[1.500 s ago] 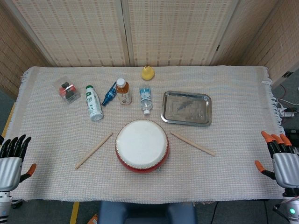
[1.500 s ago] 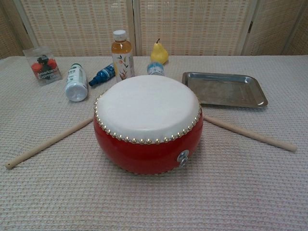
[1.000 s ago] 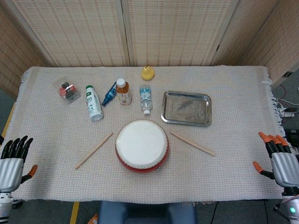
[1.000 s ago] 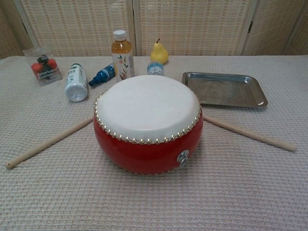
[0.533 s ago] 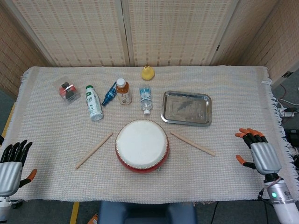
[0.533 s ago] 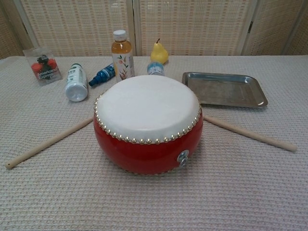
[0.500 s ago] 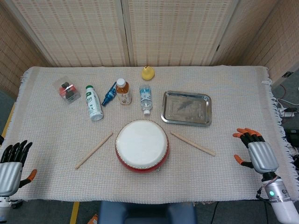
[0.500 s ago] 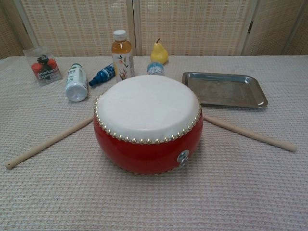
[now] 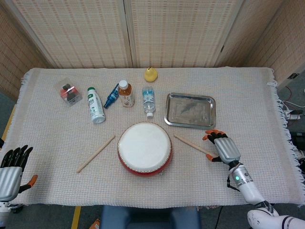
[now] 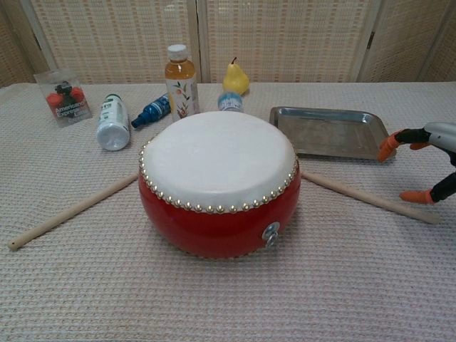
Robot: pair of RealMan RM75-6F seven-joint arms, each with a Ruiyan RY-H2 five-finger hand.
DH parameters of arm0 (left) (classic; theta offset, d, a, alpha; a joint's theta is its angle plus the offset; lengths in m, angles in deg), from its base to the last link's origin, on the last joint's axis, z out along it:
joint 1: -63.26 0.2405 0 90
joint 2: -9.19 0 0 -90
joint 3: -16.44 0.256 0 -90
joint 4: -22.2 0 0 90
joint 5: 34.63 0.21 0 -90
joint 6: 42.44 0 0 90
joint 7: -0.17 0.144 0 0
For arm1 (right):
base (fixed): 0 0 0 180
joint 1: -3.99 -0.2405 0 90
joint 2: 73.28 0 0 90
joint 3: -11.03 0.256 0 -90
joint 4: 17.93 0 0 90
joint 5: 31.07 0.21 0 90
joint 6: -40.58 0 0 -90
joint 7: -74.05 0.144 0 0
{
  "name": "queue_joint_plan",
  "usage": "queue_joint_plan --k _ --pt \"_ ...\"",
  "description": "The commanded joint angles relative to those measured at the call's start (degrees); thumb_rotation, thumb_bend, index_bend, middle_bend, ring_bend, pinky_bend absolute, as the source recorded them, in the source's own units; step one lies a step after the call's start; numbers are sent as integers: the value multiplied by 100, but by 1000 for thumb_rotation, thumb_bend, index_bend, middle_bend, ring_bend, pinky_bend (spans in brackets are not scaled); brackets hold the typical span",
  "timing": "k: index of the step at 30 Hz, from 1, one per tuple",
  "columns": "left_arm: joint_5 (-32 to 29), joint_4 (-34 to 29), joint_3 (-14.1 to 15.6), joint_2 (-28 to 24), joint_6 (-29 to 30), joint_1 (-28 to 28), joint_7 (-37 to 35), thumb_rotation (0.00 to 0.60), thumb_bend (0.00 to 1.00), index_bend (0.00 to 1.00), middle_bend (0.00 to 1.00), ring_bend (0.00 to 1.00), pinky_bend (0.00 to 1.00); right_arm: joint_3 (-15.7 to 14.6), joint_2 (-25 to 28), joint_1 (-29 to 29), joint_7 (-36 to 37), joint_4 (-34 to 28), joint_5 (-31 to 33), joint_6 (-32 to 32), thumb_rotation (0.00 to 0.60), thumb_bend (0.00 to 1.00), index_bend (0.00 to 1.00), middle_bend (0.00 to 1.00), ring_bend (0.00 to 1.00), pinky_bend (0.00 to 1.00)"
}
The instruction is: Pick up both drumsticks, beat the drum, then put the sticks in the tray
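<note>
1. R robot hand (image 9: 224,148) hovers over the outer end of the R drumstick (image 9: 196,146), fingers spread w/ orange tips, holding nothing. Chest view shows its fingertips (image 10: 387,148) just above the stick's far end; can't tell if thumb tip touches the stick.
2. L robot hand (image 9: 11,172) sits at the surface's near-left edge, approx 8 o'clock from the drum (image 9: 144,148), fingers straight and apart, empty. Well apart from the L drumstick (image 9: 96,153).
3. R drumstick lies flat on the cloth at approx 3 o'clock of the drum, inner end near the drum rim, slanting down-right toward the R robot hand.
4. L drumstick lies flat at approx 9 o'clock of the drum, slanting down-left.
5. Sticks: plain pale wood, thin, straight.
6. Drum: red body, white skin, ring of studs round the rim, metal ring on the front.
7. Tray (image 9: 190,110): shiny metal, rectangular, at approx 1 o'clock of the drum, just beyond the R drumstick and at approx 11 o'clock from the R robot hand.
</note>
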Motion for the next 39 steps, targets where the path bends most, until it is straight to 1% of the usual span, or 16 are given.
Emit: queue_joint_plan --k 1,12,19,23,31,39 --pt "20 10 -1 12 -5 -10 -16 600 282 26 0 0 47 52 -236 -157 -194 203 180 111 600 189 326 158 0 149" --pt "33 64 -3 68 -103 -69 -56 600 282 31 0 0 46 154 -710 -577 -519 586 712 556 600 189 329 158 0 149" --pt "31 108 -10 95 -129 -91 -85 600 282 32 0 0 47 254 -1088 -895 -797 974 1044 776 600 189 358 158 0 149" --pt "-6 150 -11 101 -139 -80 -126 600 281 32 0 0 47 263 -1229 -1030 -922 1108 1191 872 600 205 397 158 0 149" --pt "-46 233 -11 116 -144 -60 -222 600 279 32 0 0 47 246 -1262 -1041 -867 1089 1244 760 600 313 495 158 0 149" --pt "-26 270 -10 151 -161 -79 -238 600 280 33 0 0 47 136 -1264 -1043 -906 1055 1193 678 600 320 494 158 0 149"
